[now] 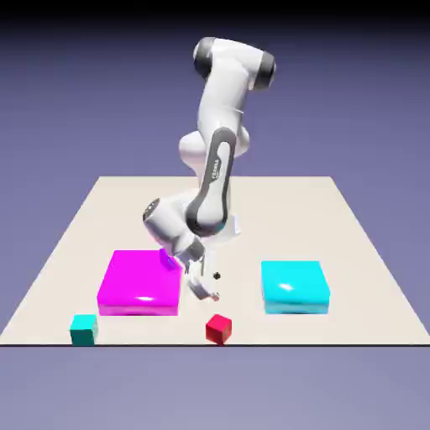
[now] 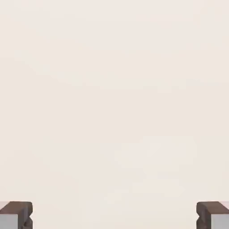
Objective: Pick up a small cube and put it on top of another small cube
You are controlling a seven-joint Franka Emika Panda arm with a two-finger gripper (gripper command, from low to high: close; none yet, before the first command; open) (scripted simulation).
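Item: gripper (image 1: 207, 290), jaws wide, empty. Red cube (image 1: 218, 328) sits near table (image 1: 353, 227) front edge, apart from us. Risk: our tilted approach nudges it off.

Small cube (image 1: 218, 328) near front edge – between two flat blocks (image 1: 139, 282).

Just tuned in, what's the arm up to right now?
The gripper hangs open and empty, low over the table between the flat magenta block and the flat cyan block. The small red cube sits untouched near the front edge, with a small teal cube further to the exterior view's left. The hand view shows only bare tabletop.
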